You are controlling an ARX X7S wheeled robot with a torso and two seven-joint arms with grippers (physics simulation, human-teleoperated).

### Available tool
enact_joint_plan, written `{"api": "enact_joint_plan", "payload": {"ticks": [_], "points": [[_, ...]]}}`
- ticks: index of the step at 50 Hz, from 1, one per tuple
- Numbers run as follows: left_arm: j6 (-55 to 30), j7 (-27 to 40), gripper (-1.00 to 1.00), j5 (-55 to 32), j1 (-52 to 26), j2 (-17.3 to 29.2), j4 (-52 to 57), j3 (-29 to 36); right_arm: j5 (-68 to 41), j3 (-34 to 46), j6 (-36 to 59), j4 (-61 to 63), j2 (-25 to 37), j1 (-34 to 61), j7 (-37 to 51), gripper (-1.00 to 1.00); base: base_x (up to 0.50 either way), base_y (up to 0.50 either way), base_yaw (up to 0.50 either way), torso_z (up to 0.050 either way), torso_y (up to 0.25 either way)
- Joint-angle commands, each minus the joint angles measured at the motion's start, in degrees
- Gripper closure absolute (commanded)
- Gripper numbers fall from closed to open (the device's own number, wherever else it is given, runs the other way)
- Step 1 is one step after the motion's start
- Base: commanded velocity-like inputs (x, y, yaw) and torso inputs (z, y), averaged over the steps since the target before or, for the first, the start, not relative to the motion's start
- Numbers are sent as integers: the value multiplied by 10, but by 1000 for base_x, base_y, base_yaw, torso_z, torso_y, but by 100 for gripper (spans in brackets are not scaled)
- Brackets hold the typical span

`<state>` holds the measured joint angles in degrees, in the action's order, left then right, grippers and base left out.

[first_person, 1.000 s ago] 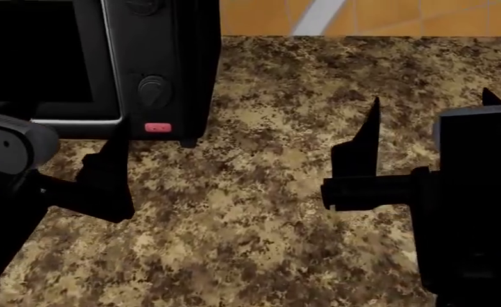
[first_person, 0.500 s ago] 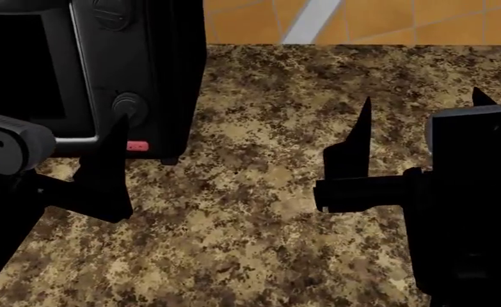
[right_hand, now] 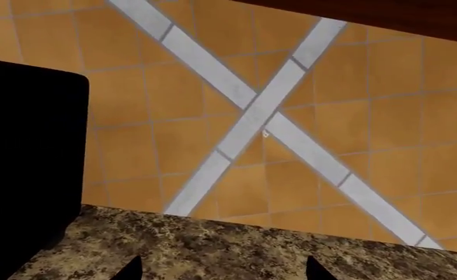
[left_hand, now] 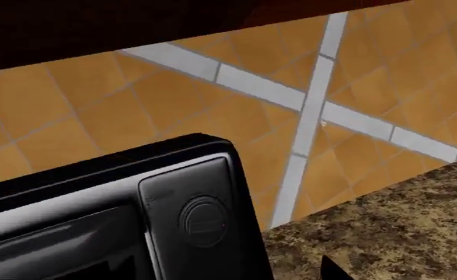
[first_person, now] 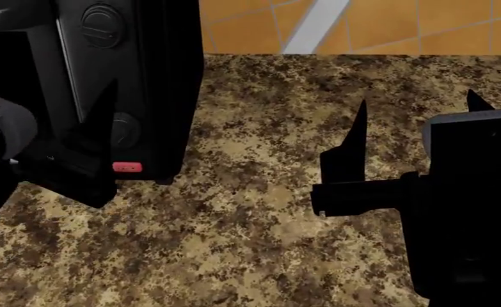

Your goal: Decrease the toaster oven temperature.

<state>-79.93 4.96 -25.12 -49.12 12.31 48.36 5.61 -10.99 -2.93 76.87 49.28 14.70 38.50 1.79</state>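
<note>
The toaster oven (first_person: 160, 77) is a black box at the far left of the counter, with an upper knob (first_person: 102, 25), a lower knob (first_person: 127, 131) and a small red button (first_person: 127, 167). In the left wrist view the toaster oven (left_hand: 80, 192) shows one round knob (left_hand: 203, 214) beside its silver trim. My left gripper (left_hand: 226, 275) is open and empty, and one finger (first_person: 103, 121) points up right in front of the knob panel, beside the lower knob. My right gripper (first_person: 418, 101) is open and empty over the counter at the right; it also shows in the right wrist view (right_hand: 222, 271).
The speckled brown granite counter (first_person: 250, 224) runs back to an orange tiled wall (first_person: 387, 25) with white stripes. A dark cabinet underside (left_hand: 96, 29) hangs above the oven. The oven's black side (right_hand: 25, 163) stands at the edge of the right wrist view.
My left gripper has risen and moved in, from below the red button to level with the lower knob. The head view has shifted, so the upper knob shows fully. The right gripper has barely moved.
</note>
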Motion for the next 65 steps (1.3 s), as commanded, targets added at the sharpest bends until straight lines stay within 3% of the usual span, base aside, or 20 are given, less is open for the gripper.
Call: {"api": "enact_joint_plan", "payload": {"ticks": [1, 8, 12, 19, 25, 32, 45, 58, 65], "points": [[-91, -18, -100, -33, -157, 50, 28, 48, -5, -5, -22, -13, -1, -10, -4, -100, 0, 0, 0, 0, 0], [-96, 54, -100, -99, -184, 18, -58, 1, -7, -15, -27, -13, -2, -17, -4, -100, 0, 0, 0, 0, 0], [-20, 17, -100, -78, -233, 73, -111, 87, -7, -13, -33, -19, -2, -17, -3, -100, 0, 0, 0, 0, 0], [117, -143, -100, -15, -353, 213, -159, 328, -9, -12, -38, -24, 0, -20, -4, -100, 0, 0, 0, 0, 0], [157, -218, -100, 33, -447, 244, -198, 427, -11, -8, -42, -27, 0, -20, -3, -100, 0, 0, 0, 0, 0], [295, -337, -100, 123, -519, 288, -246, 574, -12, -10, -59, -37, -2, -27, -4, -100, 0, 0, 0, 0, 0], [453, -474, -100, 202, -585, 323, -288, 691, -9, 9, -80, -70, -2, -14, 0, -100, 0, 0, 0, 0, 0], [523, -488, -100, 287, -576, 345, -297, 762, -13, 3, -87, -67, -4, -29, 2, -100, 0, 0, 0, 0, 0], [592, -431, -100, 374, -569, 331, -355, 798, -16, -5, -98, -70, -5, -42, 2, -100, 0, 0, 0, 0, 0]]}}
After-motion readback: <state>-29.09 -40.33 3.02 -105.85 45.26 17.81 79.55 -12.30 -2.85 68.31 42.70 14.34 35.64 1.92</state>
